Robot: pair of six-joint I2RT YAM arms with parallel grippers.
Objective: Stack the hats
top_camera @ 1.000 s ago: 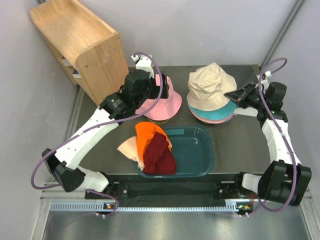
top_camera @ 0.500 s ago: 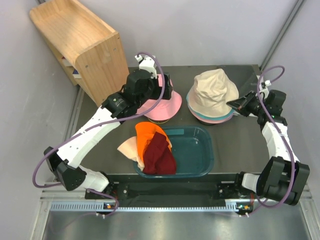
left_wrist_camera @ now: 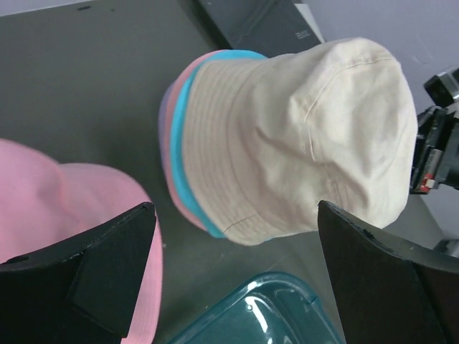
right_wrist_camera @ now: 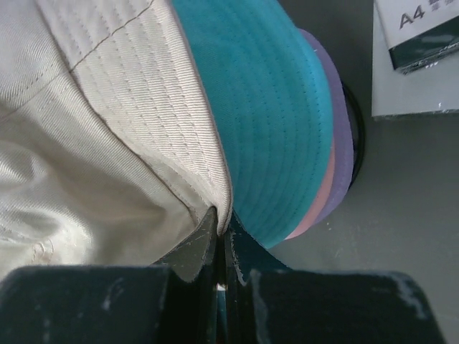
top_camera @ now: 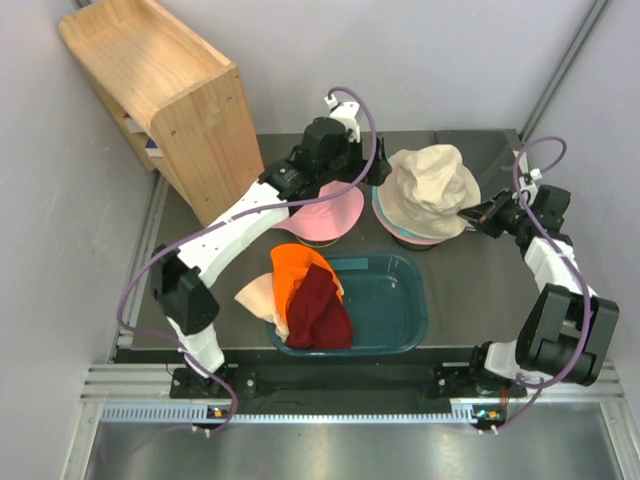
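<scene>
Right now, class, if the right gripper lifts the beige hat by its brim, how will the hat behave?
Probably floppy: the beige hat has a creased, dented crown, so it should sag from the brim pinched in the right gripper. Likely light: it looks like thin stitched cloth. Unlikely to slip, since the weave looks matte.

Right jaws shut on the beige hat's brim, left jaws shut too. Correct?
No. The left gripper is open: the left wrist view shows its jaws spread wide with nothing gripped. The right gripper is shut on the brim of the beige hat, as you say.
</scene>
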